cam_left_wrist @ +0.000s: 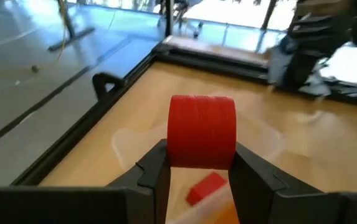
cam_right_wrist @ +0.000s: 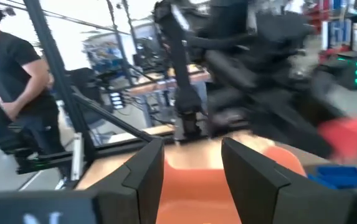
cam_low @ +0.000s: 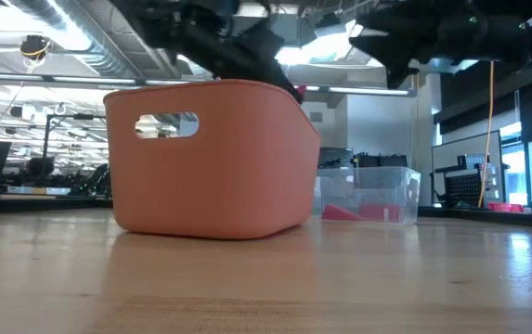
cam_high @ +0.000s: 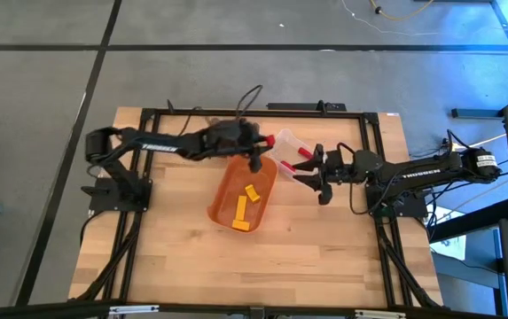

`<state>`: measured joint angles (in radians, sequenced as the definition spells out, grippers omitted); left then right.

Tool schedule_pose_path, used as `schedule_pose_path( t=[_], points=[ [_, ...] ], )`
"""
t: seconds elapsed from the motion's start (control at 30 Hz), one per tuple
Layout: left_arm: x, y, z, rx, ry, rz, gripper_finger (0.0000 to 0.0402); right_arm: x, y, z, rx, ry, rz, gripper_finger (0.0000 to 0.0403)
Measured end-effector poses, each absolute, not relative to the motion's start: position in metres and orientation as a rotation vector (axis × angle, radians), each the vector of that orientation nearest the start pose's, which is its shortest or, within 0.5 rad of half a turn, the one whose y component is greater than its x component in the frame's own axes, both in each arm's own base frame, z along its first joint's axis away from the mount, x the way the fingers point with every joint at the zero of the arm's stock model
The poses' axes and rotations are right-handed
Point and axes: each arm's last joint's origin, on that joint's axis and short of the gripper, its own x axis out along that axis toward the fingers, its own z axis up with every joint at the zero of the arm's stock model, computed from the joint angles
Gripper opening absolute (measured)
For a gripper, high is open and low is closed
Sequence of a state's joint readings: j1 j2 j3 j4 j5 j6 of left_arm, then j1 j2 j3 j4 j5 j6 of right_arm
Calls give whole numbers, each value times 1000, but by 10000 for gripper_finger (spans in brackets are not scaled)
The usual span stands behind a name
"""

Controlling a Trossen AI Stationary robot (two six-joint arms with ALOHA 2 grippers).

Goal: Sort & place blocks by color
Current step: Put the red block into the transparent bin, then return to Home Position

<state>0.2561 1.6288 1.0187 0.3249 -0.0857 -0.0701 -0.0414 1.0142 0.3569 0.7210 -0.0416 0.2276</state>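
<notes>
Above the clear bin (cam_high: 291, 149), left end effector (cam_left_wrist: 198, 177) grips a red block (cam_left_wrist: 201, 130); right end effector's (cam_right_wrist: 192, 163) fingers stand parted.

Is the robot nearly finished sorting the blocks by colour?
Yes. Done: small yellow blocks lie in the orange plastic tub, and small red blocks lie in the clear plastic box. In hand: the left hand grips a chunky red block near that box. Left: no block waits by the tub. The right hand hovers empty.
</notes>
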Motion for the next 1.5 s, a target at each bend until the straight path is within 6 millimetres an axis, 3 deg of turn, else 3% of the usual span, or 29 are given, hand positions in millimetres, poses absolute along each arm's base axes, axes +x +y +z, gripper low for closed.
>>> schedule_pose_path(
  t=[0.4, 0.6, 0.77, 1.13, 1.27, 1.5],
  points=[
    [396, 138, 217, -124, 373, 405, 118, 207, -6, 239, 166, -139, 52, 163],
    [407, 130, 206, -145, 389, 329, 118, 207, -6, 239, 169, -137, 52, 163],
    [410, 124, 204, -41, 407, 292, 119, 207, -6, 239, 168, -141, 52, 163],
    [413, 120, 208, 6, 367, 284, 219, 207, -6, 240, 171, -143, 52, 163],
    [406, 121, 221, 4, 375, 291, 237, 207, -6, 240, 167, -142, 52, 163],
    [363, 108, 278, -37, 392, 326, 236, 207, -6, 240, 142, -143, 50, 163]
  ],
)
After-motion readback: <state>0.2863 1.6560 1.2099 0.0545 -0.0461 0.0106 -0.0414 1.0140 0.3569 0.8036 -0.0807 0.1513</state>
